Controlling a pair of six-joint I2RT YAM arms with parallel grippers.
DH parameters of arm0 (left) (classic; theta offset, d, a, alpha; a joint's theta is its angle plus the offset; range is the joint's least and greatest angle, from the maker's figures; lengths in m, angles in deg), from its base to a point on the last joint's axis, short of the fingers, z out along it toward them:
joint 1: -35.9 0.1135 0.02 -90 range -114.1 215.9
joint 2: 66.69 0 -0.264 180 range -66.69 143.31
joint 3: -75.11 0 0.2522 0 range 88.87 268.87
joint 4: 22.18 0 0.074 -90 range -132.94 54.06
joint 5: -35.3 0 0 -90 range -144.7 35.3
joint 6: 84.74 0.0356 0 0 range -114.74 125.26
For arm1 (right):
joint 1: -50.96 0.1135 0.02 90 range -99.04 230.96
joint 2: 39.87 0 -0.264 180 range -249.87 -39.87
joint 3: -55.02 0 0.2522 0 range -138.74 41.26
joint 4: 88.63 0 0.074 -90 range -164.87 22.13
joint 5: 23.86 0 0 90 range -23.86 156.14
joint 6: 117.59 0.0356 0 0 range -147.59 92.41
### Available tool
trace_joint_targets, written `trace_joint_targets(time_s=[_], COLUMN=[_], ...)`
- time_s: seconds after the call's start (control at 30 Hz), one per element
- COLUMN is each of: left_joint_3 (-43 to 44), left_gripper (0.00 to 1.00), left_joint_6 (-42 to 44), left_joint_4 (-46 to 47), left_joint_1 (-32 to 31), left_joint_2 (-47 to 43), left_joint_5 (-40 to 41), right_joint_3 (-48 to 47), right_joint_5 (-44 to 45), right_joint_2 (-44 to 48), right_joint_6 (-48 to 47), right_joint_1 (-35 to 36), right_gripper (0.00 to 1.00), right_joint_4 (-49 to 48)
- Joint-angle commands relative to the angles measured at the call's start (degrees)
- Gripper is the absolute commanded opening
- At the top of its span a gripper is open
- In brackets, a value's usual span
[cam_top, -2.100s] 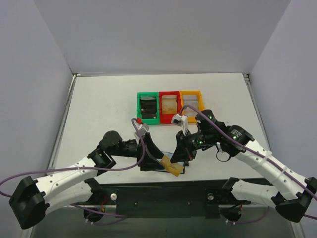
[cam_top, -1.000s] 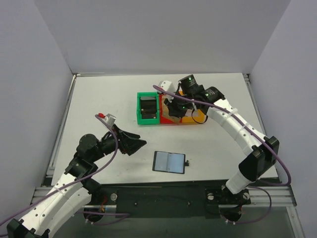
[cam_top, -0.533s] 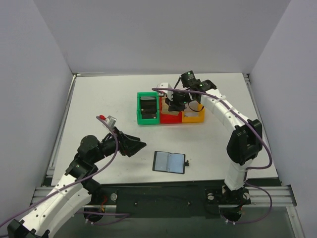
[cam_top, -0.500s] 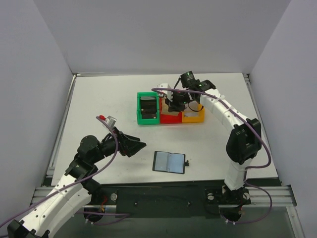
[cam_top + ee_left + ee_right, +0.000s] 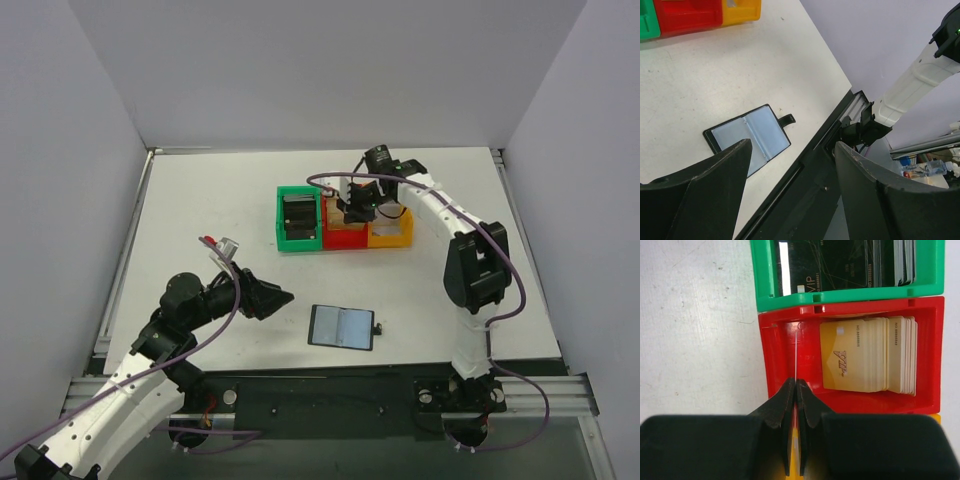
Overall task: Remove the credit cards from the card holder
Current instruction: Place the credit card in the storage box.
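My right gripper (image 5: 795, 384) pinches a credit card (image 5: 795, 355) edge-on over the red bin (image 5: 764, 365), beside its tan stack (image 5: 865, 360); card holder (image 5: 341, 327) open well short of the bin, near my wide left gripper (image 5: 792, 150)

The card holder (image 5: 341, 327) is laid open and flat on the table (image 5: 200, 200) near its front edge, grey-blue pockets turned up and the snap tab (image 5: 786, 119) stretched sideways. What seems to be one credit card (image 5: 795, 355), seen edge-on as a thin pale line, is pinched in the right gripper (image 5: 796, 384) over the red bin (image 5: 865, 401).
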Motion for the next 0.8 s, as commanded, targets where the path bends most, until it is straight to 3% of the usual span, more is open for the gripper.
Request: trace_joint_targets(time_s=[0.0,0.3,0.77], left_joint_3=[0.5,0.3,-0.2], left_gripper=[0.77,0.77,0.77], left_joint_6=[1.0,1.5,1.5], left_joint_4=[0.2,-1.4,-1.2], left_joint_1=[0.0,-0.1,-0.4], left_joint_2=[-0.2,-0.2,1.4], left_joint_5=[1.2,1.8,1.9], right_joint_3=[-3.8,-8.5,-7.2], right_joint_5=[-2.7,-2.9,-0.6], right_joint_2=[-1.3,-6.3,-10.1], right_joint_6=[-2.3,-4.0,-5.9], right_joint_1=[-0.7,-0.7,0.0], right_gripper=[0.00,0.00,0.00], right_joint_4=[0.0,0.0,0.1])
